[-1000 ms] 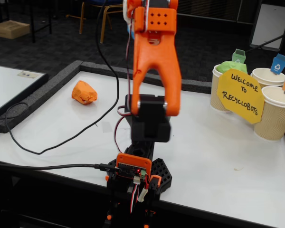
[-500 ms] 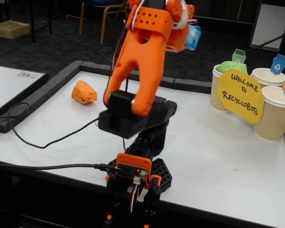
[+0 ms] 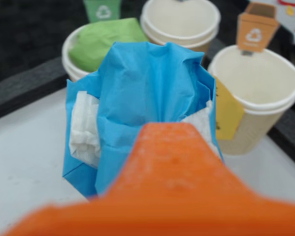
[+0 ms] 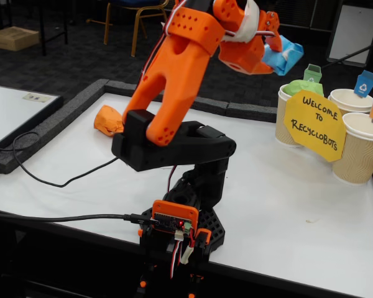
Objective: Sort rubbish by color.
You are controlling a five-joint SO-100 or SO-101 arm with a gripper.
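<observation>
Aloft, hand (image 4: 285, 54) grasping blue wad (image 3: 147, 93) | light, soft crumpled paper, squashes easily | pinched at near edge | cups (image 4: 349, 99) far right | orange wad (image 4: 105, 119) left on worktop (image 4: 286, 205)

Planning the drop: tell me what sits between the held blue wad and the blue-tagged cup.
In the fixed view, the blue wad hangs left of the cups; the cup with the green wad stands between it and the blue-tagged cup.

Orange printed arm (image 4: 174, 68) with black motors, black base, red-lit board.
</observation>
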